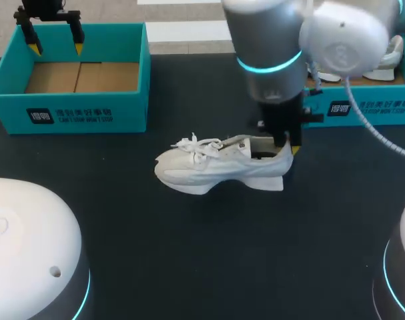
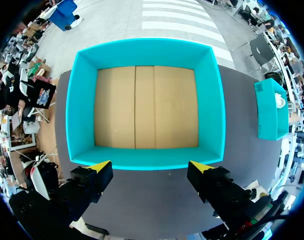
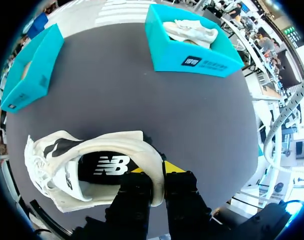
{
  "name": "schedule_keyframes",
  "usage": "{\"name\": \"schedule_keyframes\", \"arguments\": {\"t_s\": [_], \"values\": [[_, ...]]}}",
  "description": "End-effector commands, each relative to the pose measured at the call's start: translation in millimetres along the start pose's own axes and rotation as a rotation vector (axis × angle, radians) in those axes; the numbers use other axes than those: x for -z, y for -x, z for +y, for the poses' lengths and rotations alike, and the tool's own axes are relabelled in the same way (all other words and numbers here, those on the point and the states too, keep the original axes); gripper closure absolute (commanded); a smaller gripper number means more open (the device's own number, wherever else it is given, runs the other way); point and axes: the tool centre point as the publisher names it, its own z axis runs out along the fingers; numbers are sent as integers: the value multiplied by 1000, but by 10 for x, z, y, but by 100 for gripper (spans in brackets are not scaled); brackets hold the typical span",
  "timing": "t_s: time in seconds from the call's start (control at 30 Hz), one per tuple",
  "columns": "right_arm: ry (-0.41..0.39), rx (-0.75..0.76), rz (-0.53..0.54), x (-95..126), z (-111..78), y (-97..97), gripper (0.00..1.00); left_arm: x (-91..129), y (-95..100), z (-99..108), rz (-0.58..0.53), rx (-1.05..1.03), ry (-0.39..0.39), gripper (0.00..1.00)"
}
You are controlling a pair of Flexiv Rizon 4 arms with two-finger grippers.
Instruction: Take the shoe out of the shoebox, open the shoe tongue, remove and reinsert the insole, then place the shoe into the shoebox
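Observation:
A white shoe (image 1: 215, 167) is held above the dark table, toe to the left, laces loose. My right gripper (image 1: 287, 143) is shut on the shoe's heel collar; in the right wrist view one finger is inside the shoe (image 3: 91, 167) over the black insole (image 3: 104, 167) and the other outside the heel. The empty teal shoebox (image 1: 75, 77) with a cardboard floor sits at the back left. My left gripper (image 1: 55, 45) hangs open above its far left part; in the left wrist view the gripper (image 2: 152, 170) is over the shoebox's (image 2: 144, 107) near wall.
A second teal box (image 1: 362, 100) at the back right holds another white shoe (image 3: 189, 31). My right arm's big joint hangs over the table's back middle. Dark table lies bare in front of the shoe.

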Motion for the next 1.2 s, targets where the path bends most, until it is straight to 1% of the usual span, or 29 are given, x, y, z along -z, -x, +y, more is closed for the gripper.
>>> {"name": "schedule_keyframes", "arguments": {"t_s": [0.03,0.07,0.13,0.17,0.2,0.3,0.37,0.5,0.63,0.67,0.7,0.83,1.0,1.1,1.2], "values": [[7,0,19,-387,-63,-211,100,1,-1,1,-1,0,1,0],[10,16,9,-432,-79,-272,100,1,-1,1,-1,0,1,0],[16,23,26,-532,-107,-366,100,1,-1,1,-1,0,1,0],[12,22,14,-583,-119,-408,100,1,-1,1,-1,0,1,0],[10,26,32,-630,-131,-449,100,1,-1,1,-1,0,1,0],[3,35,37,-755,-160,-528,100,1,-1,1,-1,0,1,0],[4,36,47,-813,-170,-546,100,1,-1,1,-1,0,1,0],[-3,38,24,-907,-180,-548,100,1,-1,1,-1,0,1,0],[-21,19,17,-951,-178,-465,100,1,-1,1,-1,0,1,0],[-24,24,21,-944,-174,-444,59,1,-1,1,-1,0,1,0],[-26,28,25,-915,-171,-420,0,1,-1,1,-1,0,1,0],[-16,56,54,-662,-146,-290,0,1,-1,1,-1,0,1,0],[10,141,134,-292,-60,-92,0,1,-1,1,-1,0,1,0],[22,256,198,-101,2,17,0,1,-1,1,-1,0,1,0],[63,452,264,64,41,113,0,1,-1,1,-1,0,1,0]]}}
